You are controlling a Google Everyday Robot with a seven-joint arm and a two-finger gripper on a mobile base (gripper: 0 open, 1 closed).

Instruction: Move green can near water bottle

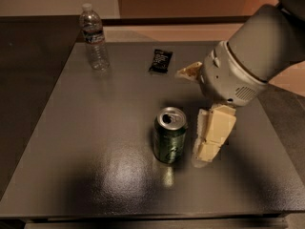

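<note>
The green can stands upright near the middle of the dark table, silver top with its pull-tab facing up. The water bottle stands upright at the table's far left corner, well apart from the can. My gripper hangs from the grey wrist at the right, just right of the can and not touching it. Its jaws are open and hold nothing. One cream finger points down beside the can, with its tip well above the table. The other finger shows farther back.
A small flat black packet lies at the far middle of the table, between bottle and gripper. The table's right edge runs just behind the arm. A darker surface lies to the left and a tan floor at the back.
</note>
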